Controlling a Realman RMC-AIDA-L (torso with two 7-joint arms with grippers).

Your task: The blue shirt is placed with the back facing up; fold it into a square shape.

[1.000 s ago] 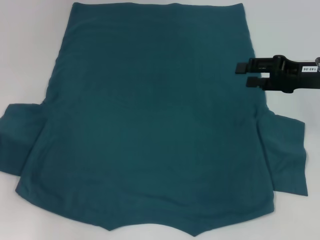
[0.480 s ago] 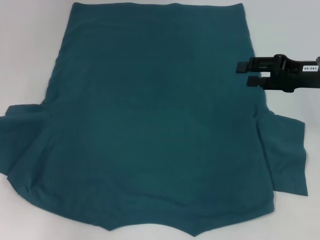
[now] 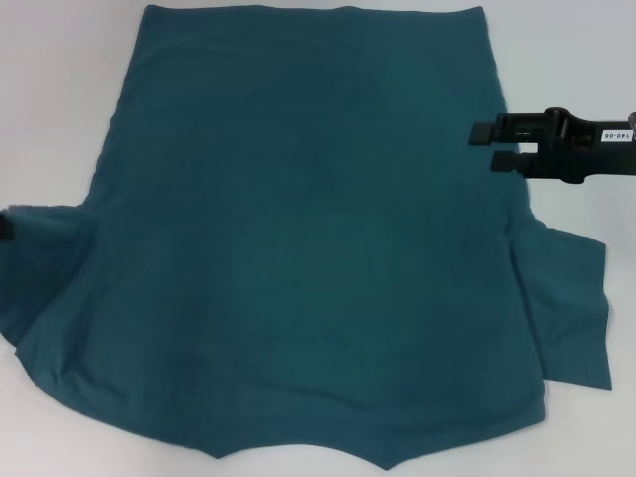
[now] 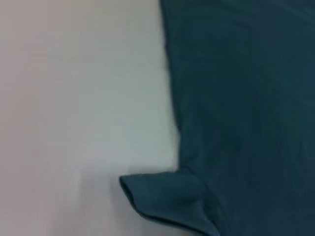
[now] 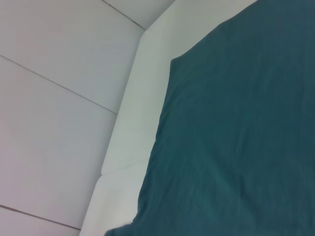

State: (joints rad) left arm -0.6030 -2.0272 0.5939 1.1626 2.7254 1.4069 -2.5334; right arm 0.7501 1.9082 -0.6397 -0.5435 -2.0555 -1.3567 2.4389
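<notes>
The blue shirt's [image 3: 308, 238] left sleeve [image 3: 40, 268] has lifted, probably pinched by the barely visible left tool [image 3: 4, 228], whose grip I cannot tell; folding begins. The right tool [image 3: 484, 147] hovers open.

The shirt [image 3: 308, 258] ended just above the bottom edge of the head view, its collar end visible, and its left sleeve ran off the left edge. The right gripper [image 3: 482, 146] showed only its fingers; the arm left the right edge.
</notes>
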